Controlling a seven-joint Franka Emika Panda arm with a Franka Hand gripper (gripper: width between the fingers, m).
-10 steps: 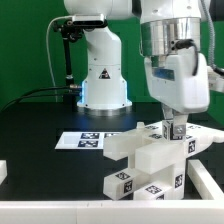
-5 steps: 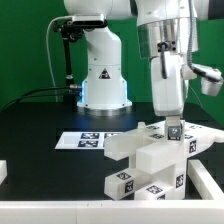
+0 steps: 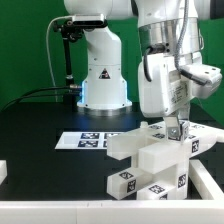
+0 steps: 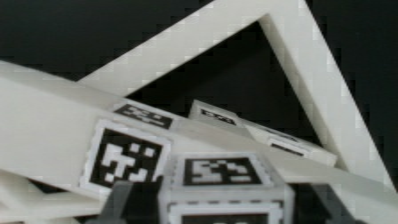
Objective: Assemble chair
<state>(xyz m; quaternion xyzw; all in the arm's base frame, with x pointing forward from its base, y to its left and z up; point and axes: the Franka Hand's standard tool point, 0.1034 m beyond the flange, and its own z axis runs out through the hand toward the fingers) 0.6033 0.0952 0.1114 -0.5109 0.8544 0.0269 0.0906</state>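
Observation:
The chair is a half-built stack of white blocky parts point(image 3: 150, 160) with black-and-white tags, at the exterior view's lower right. My gripper point(image 3: 177, 129) stands upright on top of the stack. In the wrist view the gripper point(image 4: 221, 205) is shut on a white tagged chair part point(image 4: 221, 178). The dark fingers point(image 4: 128, 205) press on both of its sides. Beyond it lie more tagged white bars point(image 4: 134, 150) and slanted bars that form a triangle point(image 4: 294, 70). The lower end of the held part is hidden.
The marker board point(image 3: 85, 140) lies flat on the black table behind the stack. The arm's white base point(image 3: 103, 80) stands at the back. A white piece point(image 3: 3, 172) shows at the exterior view's left edge and another point(image 3: 210, 182) at its right edge.
The wrist has turned about its upright axis while staying over the same spot on the stack. The chair parts have shifted slightly to the right.

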